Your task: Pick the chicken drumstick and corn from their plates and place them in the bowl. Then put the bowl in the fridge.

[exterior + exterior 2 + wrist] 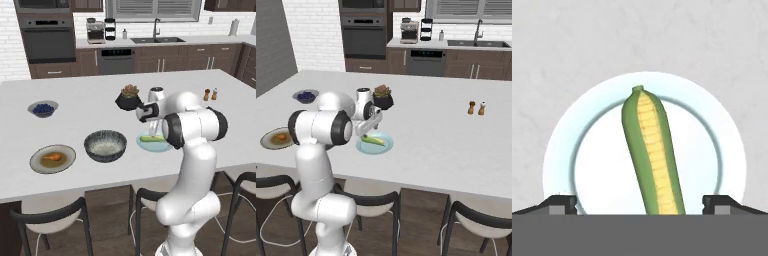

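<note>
The yellow-green corn (652,155) lies on the small light blue plate (562,150), seen also as corn (152,138) on its plate (165,146) right of the bowl (105,145). My gripper (642,204) hangs open just above the cob, one fingertip on each side of its near end, not touching it. From the side the gripper (367,131) hovers over the corn (372,140). The orange-brown chicken drumstick (52,157) rests on the tan-grey plate (35,165) at the left. A tall grey face (271,45) at the far left may be the fridge.
A small bowl of blueberries (43,108) and a black plant pot (129,100) stand farther back on the white island. Two shakers (210,94) sit at the right. Dark chairs (50,215) line the near edge.
</note>
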Controlling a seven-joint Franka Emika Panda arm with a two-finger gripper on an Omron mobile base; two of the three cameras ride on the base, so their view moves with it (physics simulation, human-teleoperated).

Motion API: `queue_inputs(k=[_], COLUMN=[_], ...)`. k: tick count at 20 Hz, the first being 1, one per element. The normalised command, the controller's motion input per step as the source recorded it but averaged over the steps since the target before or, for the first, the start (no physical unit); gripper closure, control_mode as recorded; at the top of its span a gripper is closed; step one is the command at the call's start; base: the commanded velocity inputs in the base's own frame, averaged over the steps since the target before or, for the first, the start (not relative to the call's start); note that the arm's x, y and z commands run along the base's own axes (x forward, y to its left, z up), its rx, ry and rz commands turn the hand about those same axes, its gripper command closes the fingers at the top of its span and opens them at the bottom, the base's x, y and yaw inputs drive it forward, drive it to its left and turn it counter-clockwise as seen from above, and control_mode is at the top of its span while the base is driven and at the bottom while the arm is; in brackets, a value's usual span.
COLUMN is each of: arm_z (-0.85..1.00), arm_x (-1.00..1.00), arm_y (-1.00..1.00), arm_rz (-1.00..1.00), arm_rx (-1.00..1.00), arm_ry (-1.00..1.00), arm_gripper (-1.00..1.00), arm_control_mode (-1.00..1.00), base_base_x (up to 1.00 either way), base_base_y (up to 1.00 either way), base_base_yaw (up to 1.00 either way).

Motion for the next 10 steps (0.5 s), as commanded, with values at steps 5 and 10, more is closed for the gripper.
queue_inputs(k=[5,10], arm_z=[-0.32,-0.44], arm_x=[0.16,0.12], arm_y=[0.00,0.00], arm_rz=[0.02,0.02], arm_rx=[0.00,0.00], arm_ry=[0.02,0.06], arm_gripper=[-1.00,-1.00], arm_control_mode=[-1.00,-1.00], base_base_x=[0.00,0.00], base_base_y=[0.00,0.00], base_base_yaw=[0.00,0.00])
